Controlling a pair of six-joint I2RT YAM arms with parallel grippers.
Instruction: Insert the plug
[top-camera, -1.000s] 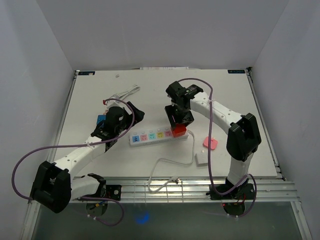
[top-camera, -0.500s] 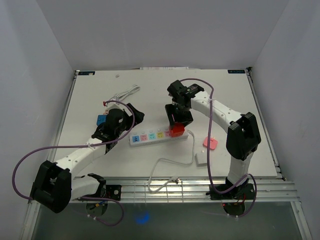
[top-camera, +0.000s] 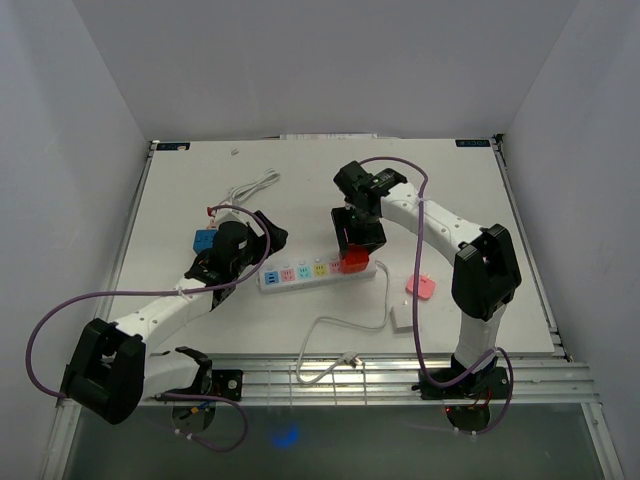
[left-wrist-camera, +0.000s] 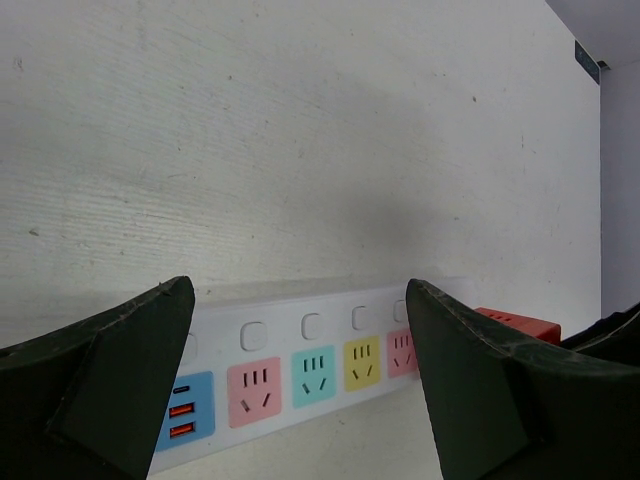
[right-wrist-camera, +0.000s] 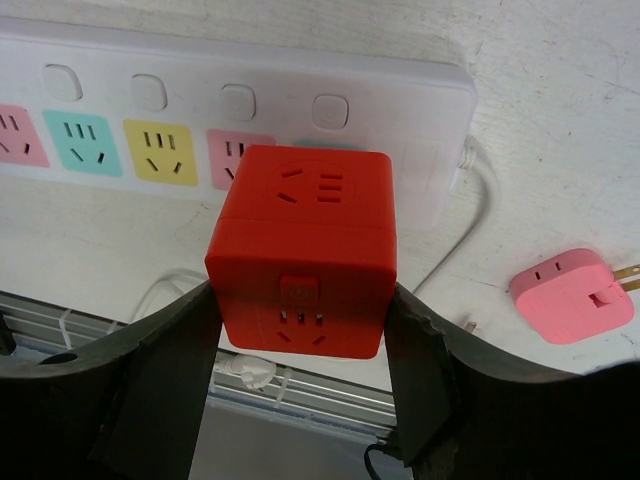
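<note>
1. At centre frame in the top view, the power strip (top-camera: 315, 270) lies on the table (top-camera: 450, 200); the red cube plug (right-wrist-camera: 305, 265) sits at its right end, over the last socket.
2. The right gripper (right-wrist-camera: 300, 335) pinches the plug from both sides; a pink adapter (right-wrist-camera: 570, 295) lies at lower right.
3. The left gripper (left-wrist-camera: 300, 400) is spread wide near the strip's left end.

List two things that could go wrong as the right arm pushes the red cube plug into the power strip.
1. The power strip lies loose: the left gripper is open and not gripping it, so a push might slide or tip the strip.
2. The red cube plug, clamped in the right gripper, hides the socket below it, so its pins cannot be checked. If misaligned, it may jam or twist between the fingers.
</note>
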